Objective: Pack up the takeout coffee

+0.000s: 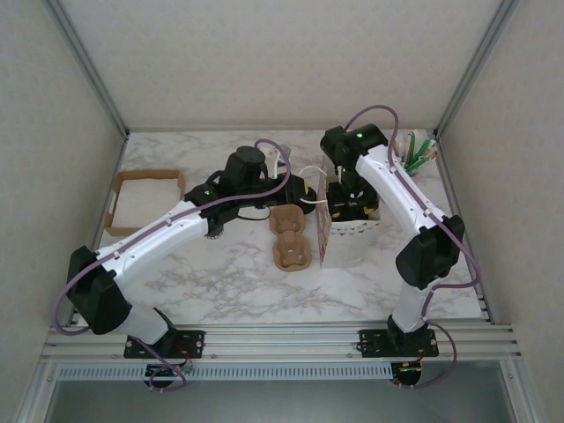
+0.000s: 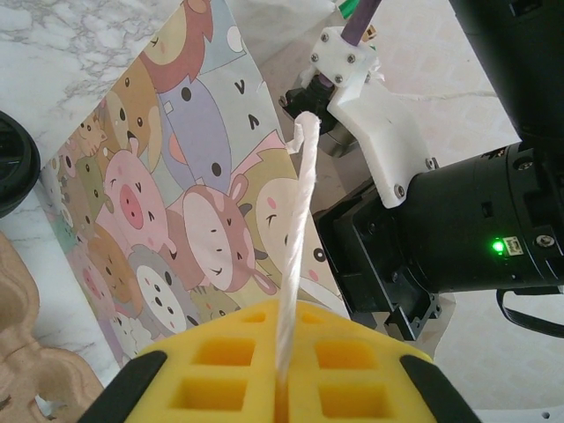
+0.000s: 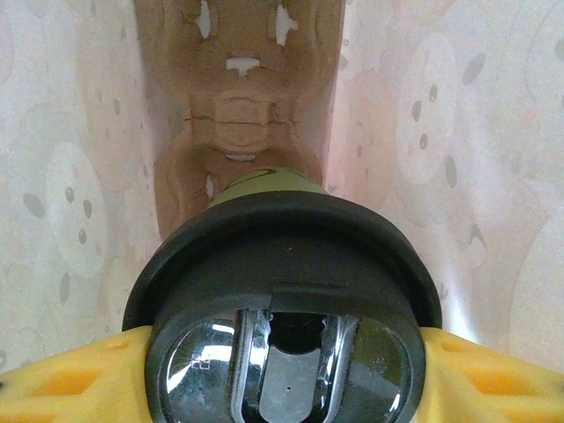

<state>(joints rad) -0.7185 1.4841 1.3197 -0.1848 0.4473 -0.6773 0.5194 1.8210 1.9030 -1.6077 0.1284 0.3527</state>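
The takeout coffee is an olive-green cup (image 3: 264,182) under a round black lid (image 3: 282,264). My right gripper (image 3: 282,370) is shut on it, a yellow pad (image 3: 62,379) at each side of the lid. The cup hangs inside a paper bag printed with cartoon animals (image 2: 167,211), above a brown cardboard carrier (image 3: 240,106) at the bag's bottom. In the top view the right gripper (image 1: 354,204) reaches down into the bag (image 1: 324,231). My left gripper (image 2: 282,379) is shut on the bag's white rope handle (image 2: 300,229), which runs taut up from it.
A second brown two-cup carrier (image 1: 291,238) lies on the marble table just left of the bag. A cardboard tray with white contents (image 1: 145,201) sits at the back left. Green and white items (image 1: 419,154) stand at the back right. A black round object (image 2: 13,163) lies left of the bag.
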